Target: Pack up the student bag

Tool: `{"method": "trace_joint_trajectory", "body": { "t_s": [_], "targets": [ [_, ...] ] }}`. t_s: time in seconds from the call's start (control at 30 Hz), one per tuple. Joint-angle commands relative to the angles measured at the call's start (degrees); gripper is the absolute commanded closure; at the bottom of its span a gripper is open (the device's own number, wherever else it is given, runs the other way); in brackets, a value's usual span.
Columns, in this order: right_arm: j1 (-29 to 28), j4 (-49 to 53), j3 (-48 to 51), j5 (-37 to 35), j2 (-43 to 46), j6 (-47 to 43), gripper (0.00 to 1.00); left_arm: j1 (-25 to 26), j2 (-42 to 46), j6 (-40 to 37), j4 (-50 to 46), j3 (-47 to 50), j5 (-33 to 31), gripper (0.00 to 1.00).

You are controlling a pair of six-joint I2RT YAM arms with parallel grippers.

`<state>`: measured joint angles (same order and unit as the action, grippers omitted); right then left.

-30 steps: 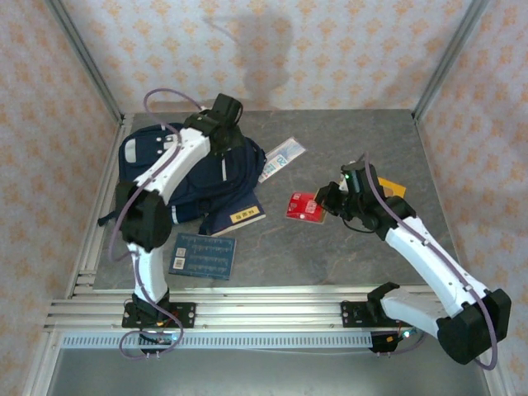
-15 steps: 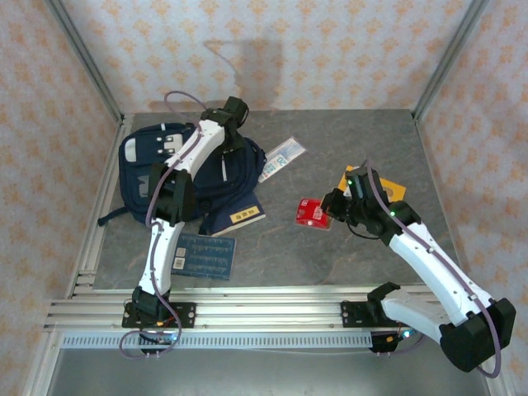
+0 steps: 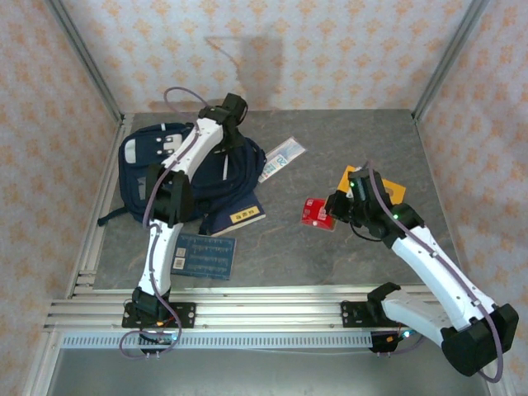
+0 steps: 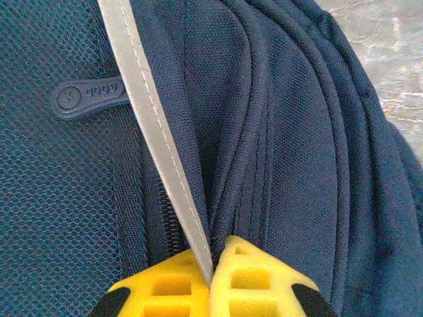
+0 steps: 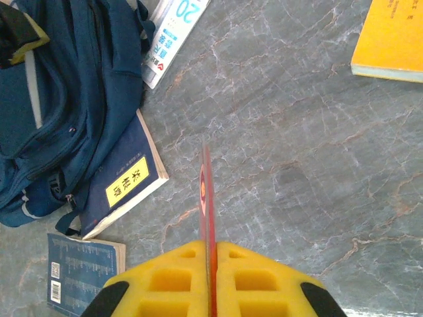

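The student bag, a navy backpack with grey stripes, lies flat at the back left of the table. My left gripper reaches over its right half. In the left wrist view the left gripper is shut, pinching the bag's grey reflective stripe and the fabric fold beside the zip. My right gripper is shut on a thin red packet held well above the table's middle. From the right wrist view that packet shows edge-on between the yellow fingers.
A navy book with a yellow label lies against the bag's front edge. A blue booklet is nearer me. A white and blue leaflet sticks out right of the bag. A yellow book lies behind the right arm.
The left arm has stretched out over the bag and its gripper has closed on the grey stripe. The right gripper has carried the red packet a little to the right.
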<state>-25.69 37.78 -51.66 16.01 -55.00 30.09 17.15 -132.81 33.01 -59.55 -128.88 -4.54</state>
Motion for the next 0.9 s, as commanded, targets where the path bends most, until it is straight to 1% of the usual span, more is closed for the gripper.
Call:
{"method": "trace_joint_trajectory", "body": {
  "t_s": [0.0, 0.13, 0.3, 0.43, 0.5, 0.6, 0.87],
  "targets": [
    [0.1, 0.0, -3.5, -2.4, 0.7, -2.5, 1.0, 0.3, 10.0, -2.1, -3.7, -2.5, -1.5, 1.0],
    [0.1, -1.4, -6.2, -1.4, -0.6, -4.7, 1.0, 0.7, 16.1, -6.4, -4.9, -1.2, -0.3, 1.0],
    [-0.2, -6.9, -9.3, 4.9, -2.5, -5.6, 1.0, 0.8, 23.9, -10.8, -6.0, 1.5, 2.0, 1.0],
    [-1.2, -7.2, -14.0, 7.4, -4.9, -8.2, 1.0, 0.8, 31.3, -13.5, -2.6, 5.3, 4.6, 1.0],
    [-1.4, -7.5, -15.3, 7.9, -5.6, -9.2, 1.0, 0.8, 32.8, -14.5, -2.2, 5.8, 6.8, 1.0],
    [-1.5, -8.8, -16.0, 8.8, -6.7, -9.5, 1.0, 0.8, 33.8, -16.3, -1.8, 6.1, 11.9, 1.0],
    [-2.8, -14.3, -18.3, 14.4, -13.5, -5.6, 1.0, 1.7, 38.7, -18.7, 0.7, 8.4, 18.1, 1.0]
  ]
}}
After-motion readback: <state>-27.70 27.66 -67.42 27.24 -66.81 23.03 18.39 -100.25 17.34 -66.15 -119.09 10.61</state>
